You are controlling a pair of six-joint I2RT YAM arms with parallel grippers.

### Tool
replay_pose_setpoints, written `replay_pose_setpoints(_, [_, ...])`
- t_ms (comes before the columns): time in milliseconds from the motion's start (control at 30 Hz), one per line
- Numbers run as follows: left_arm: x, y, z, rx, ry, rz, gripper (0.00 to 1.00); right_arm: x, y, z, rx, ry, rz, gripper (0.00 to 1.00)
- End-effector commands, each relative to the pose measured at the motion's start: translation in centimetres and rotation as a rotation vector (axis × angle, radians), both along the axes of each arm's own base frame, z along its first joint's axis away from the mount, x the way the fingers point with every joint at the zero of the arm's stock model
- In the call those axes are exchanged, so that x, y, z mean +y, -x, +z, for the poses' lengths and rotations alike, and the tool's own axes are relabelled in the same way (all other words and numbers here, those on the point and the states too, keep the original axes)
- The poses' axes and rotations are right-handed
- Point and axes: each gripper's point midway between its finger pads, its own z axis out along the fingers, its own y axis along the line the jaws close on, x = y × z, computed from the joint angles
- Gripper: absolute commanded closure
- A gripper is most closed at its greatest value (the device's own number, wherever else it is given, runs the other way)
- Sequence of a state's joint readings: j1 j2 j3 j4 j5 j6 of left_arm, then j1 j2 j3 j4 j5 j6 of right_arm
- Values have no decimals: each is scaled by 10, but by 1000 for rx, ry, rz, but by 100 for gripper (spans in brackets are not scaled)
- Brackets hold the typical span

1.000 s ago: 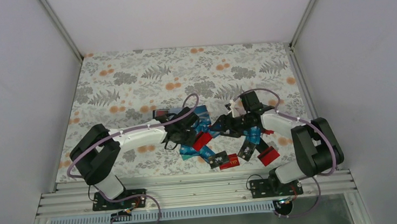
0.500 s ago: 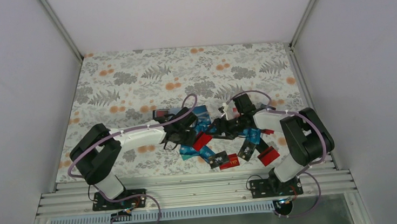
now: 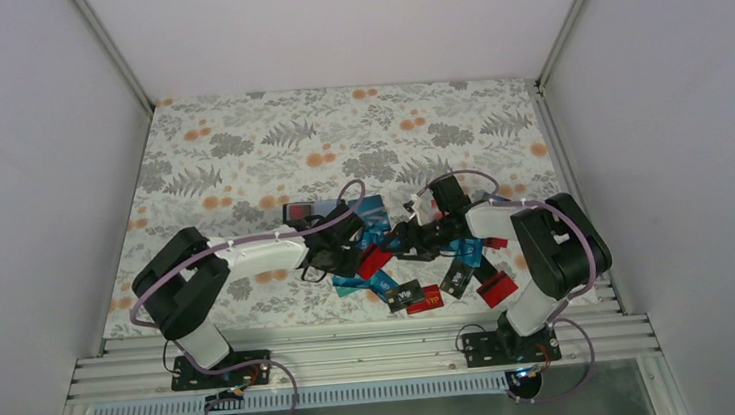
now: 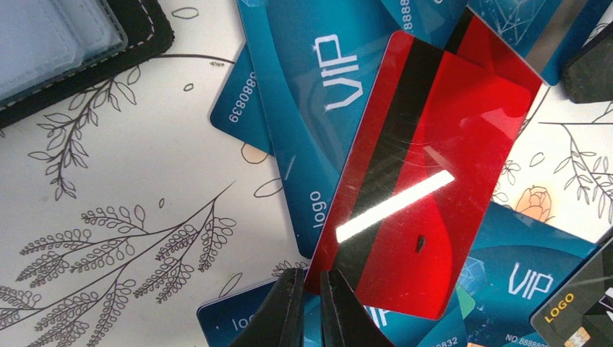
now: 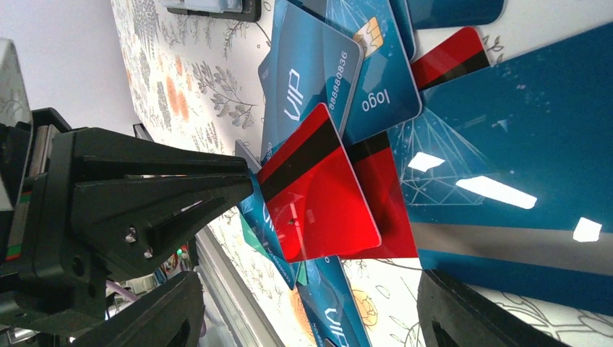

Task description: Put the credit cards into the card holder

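The credit cards (image 3: 404, 270) lie in an overlapping heap at the table's front middle, mostly blue, some red and black. My left gripper (image 4: 312, 307) is shut on the corner of a red card (image 4: 434, 181) with a black stripe, held tilted above blue VIP cards (image 4: 311, 94). The right wrist view shows the left gripper's fingers (image 5: 181, 188) pinching that red card (image 5: 318, 199). My right gripper (image 5: 311, 318) is open and empty, facing the red card, its jaws wide on either side. The black card holder (image 4: 137, 32) lies open at the heap's far left (image 3: 302, 212).
Floral cloth (image 3: 338, 140) covers the table. More cards lie at the front right, a red one (image 3: 497, 288) and a black one (image 3: 457, 278). White walls close in the left, right and back. A metal rail (image 3: 356, 354) runs along the near edge.
My right arm has swung in and its gripper has moved left, closer to the red card. My left gripper has stayed almost still with the red card.
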State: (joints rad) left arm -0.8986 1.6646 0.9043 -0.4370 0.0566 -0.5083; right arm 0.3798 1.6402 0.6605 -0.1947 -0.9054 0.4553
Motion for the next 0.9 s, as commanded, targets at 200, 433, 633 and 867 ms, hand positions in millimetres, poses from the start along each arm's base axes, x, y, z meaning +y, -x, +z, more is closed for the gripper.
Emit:
replay_pose_setpoints(200, [10, 6, -23, 35, -69, -2, 93, 8, -8, 6, -61, -22, 37, 25])
replay_pose_setpoints(433, [13, 8, -28, 42, -85, 2, 93, 14, -5, -5, -23, -25, 58, 26])
replay_pose_setpoints(633, [14, 10, -31, 46, -91, 2, 93, 20, -5, -8, -14, -31, 72, 30])
replay_pose_setpoints(867, [14, 10, -32, 46, -91, 2, 93, 23, -3, -12, 6, -49, 79, 38])
